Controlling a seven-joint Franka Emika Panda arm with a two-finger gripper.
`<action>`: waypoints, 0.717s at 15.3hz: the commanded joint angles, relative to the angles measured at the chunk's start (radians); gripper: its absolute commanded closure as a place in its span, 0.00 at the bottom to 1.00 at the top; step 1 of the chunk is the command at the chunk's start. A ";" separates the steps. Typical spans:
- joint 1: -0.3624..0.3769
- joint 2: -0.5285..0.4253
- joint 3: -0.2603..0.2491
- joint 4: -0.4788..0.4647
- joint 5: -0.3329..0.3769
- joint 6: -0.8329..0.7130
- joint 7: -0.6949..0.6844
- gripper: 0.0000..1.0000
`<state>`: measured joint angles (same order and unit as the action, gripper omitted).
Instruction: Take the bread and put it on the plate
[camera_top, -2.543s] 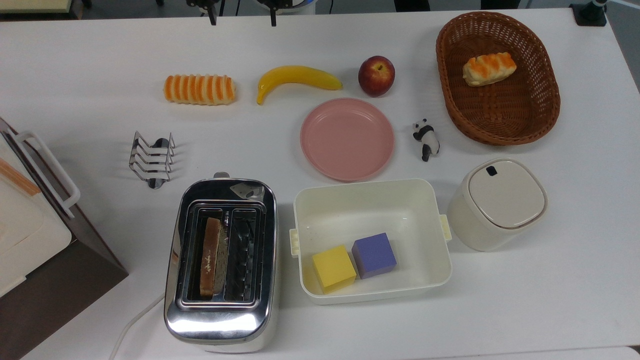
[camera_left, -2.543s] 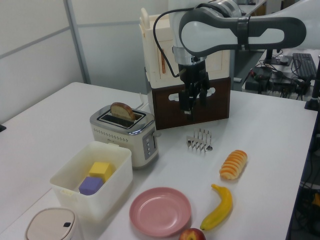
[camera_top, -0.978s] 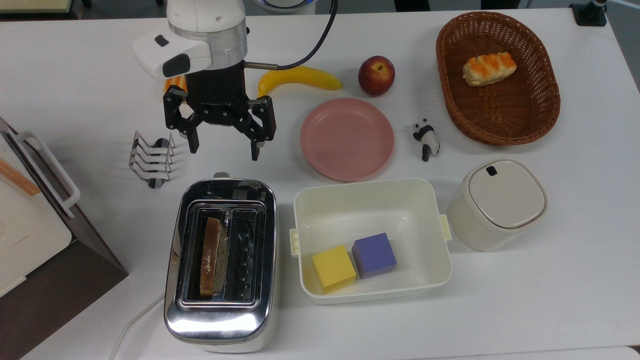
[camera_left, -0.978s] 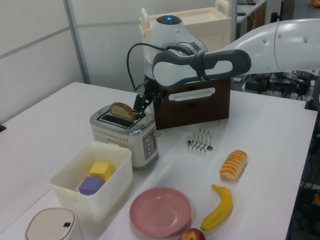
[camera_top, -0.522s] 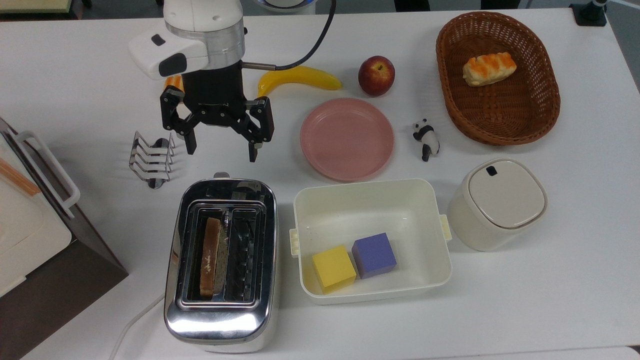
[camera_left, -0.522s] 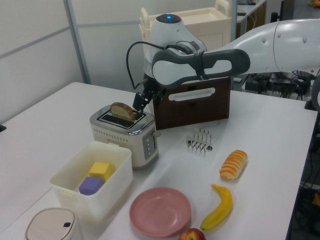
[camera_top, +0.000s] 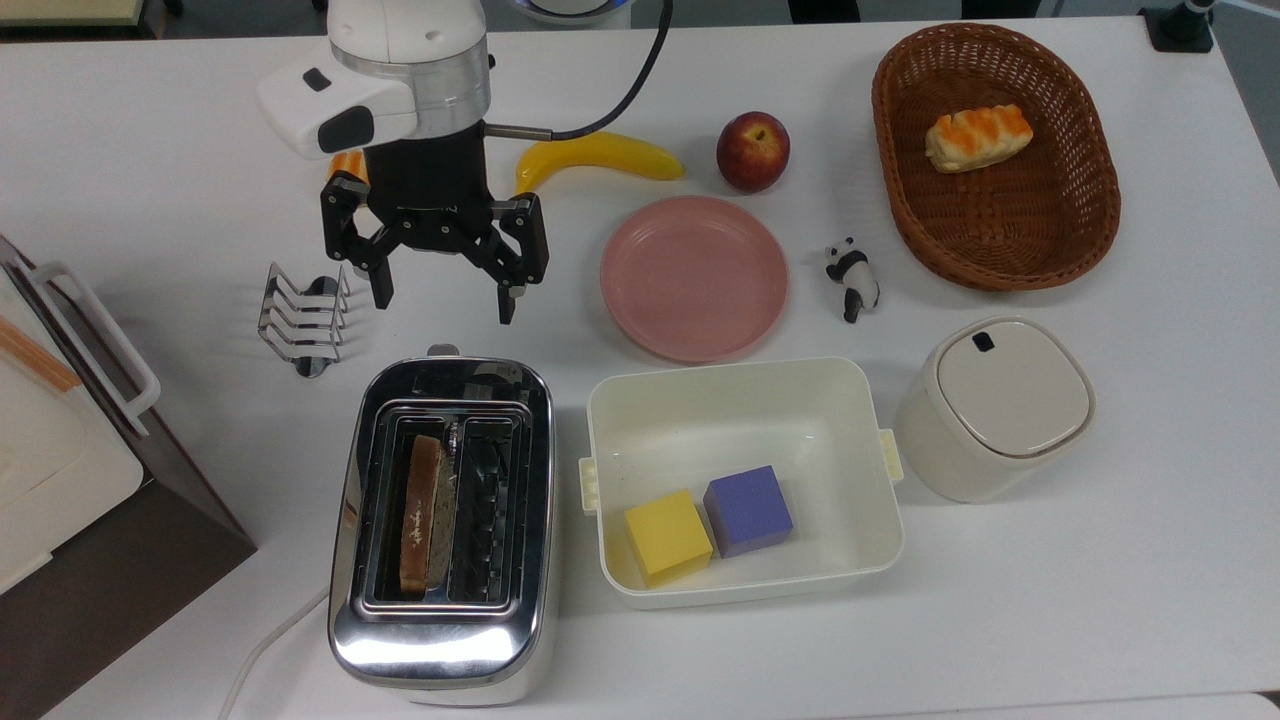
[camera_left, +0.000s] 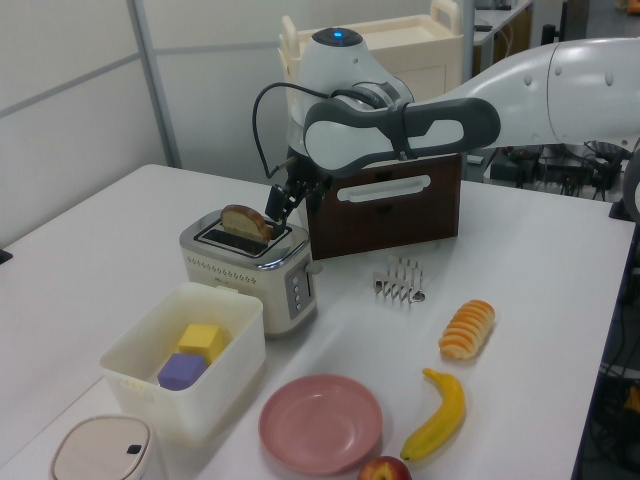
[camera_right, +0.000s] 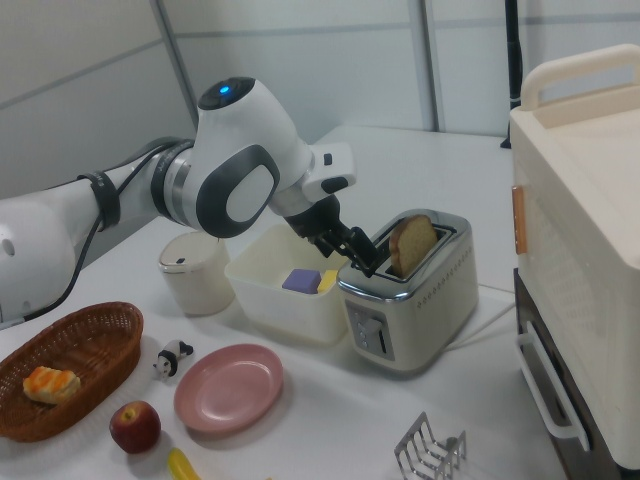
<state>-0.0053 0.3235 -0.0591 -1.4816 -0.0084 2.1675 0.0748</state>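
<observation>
The brown bread slice (camera_top: 424, 512) stands upright in the chrome toaster's (camera_top: 440, 640) left slot, at the top view's near left. Beyond it the black two-finger gripper (camera_top: 444, 296) hovers spread and empty. The round pink plate (camera_top: 694, 277) lies bare to the top view's right. Risk: a misaligned descent could strike the toaster rim.

No text, label, brand, number or sign is showing legibly in any of the views.
</observation>
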 joint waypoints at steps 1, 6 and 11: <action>0.004 -0.001 -0.002 0.000 0.012 0.011 0.014 0.00; 0.004 -0.030 -0.002 -0.017 0.010 -0.011 0.013 0.00; 0.007 -0.101 -0.001 -0.032 0.013 -0.216 -0.006 0.00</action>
<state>-0.0053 0.2977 -0.0591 -1.4811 -0.0084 2.0698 0.0748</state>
